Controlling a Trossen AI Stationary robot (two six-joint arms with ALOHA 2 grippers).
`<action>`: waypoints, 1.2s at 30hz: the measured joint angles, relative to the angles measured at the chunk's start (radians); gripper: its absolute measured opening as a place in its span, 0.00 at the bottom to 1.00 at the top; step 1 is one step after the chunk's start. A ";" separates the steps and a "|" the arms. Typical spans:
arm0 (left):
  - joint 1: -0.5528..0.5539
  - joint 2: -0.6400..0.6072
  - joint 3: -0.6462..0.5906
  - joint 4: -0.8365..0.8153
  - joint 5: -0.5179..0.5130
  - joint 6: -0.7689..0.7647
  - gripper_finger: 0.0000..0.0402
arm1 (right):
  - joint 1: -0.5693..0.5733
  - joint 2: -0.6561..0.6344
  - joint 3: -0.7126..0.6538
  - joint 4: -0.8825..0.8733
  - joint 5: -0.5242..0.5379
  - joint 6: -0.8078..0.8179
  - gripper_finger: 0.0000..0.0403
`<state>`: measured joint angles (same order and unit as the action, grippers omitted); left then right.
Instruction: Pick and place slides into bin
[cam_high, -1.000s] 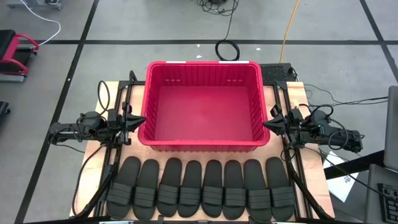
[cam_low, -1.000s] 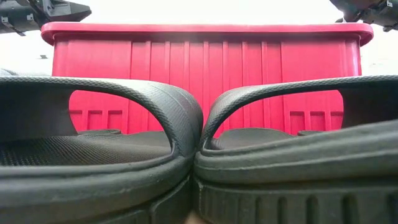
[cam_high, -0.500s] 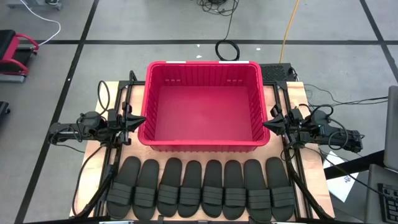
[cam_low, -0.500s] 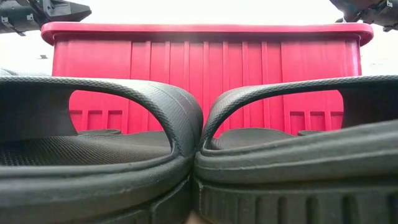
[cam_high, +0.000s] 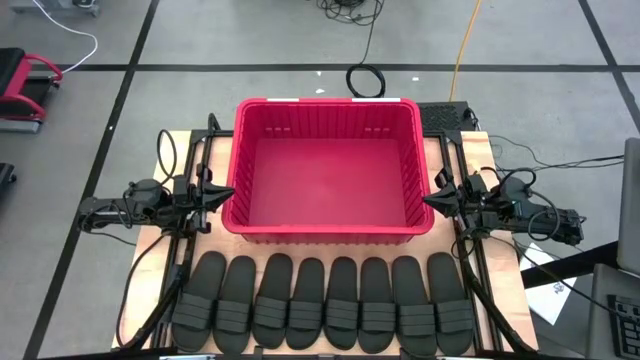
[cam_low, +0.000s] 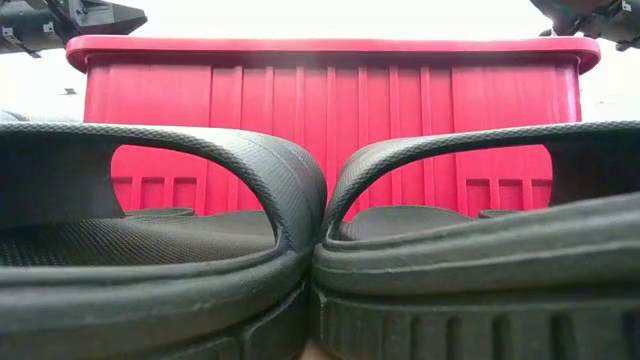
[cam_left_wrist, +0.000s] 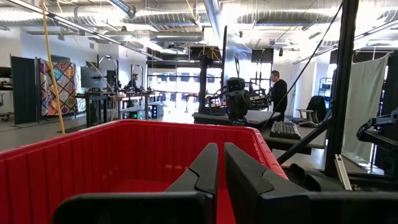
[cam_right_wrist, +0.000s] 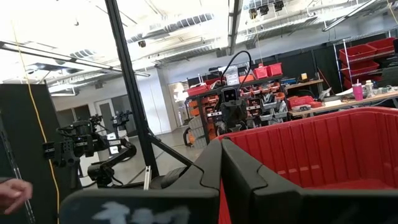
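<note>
Nothing moved: ribbed red bin (cam_high: 327, 165), eight seemingly rubber slides (cam_high: 325, 302).

We saw a bright red bin (cam_high: 327, 232), its walls ribbed in fine vertical lines and solid red across the floor. We counted eight slides (cam_high: 328, 302), all matte black, each strap ridged with ribs. We noted the table (cam_high: 505, 290) showing pale wood. We caught both arms dark, the left gripper (cam_high: 226, 194) and right gripper (cam_high: 430, 200) black too.
</note>
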<state>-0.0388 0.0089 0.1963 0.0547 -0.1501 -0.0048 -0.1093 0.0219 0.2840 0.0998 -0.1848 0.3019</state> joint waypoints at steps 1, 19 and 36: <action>0.000 0.000 0.000 0.000 0.000 0.000 0.08 | 0.000 0.000 0.000 0.000 0.000 0.000 0.00; 0.000 0.000 0.000 0.000 0.000 0.000 0.08 | 0.000 0.138 0.078 0.154 0.049 -0.112 0.00; 0.000 0.000 0.000 0.000 0.001 0.000 0.08 | 0.000 0.679 1.074 -1.265 -0.099 -0.090 0.19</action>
<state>-0.0390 0.0090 0.1963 0.0552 -0.1495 -0.0045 -0.1097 0.7014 1.3576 -1.1654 -0.2834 0.2116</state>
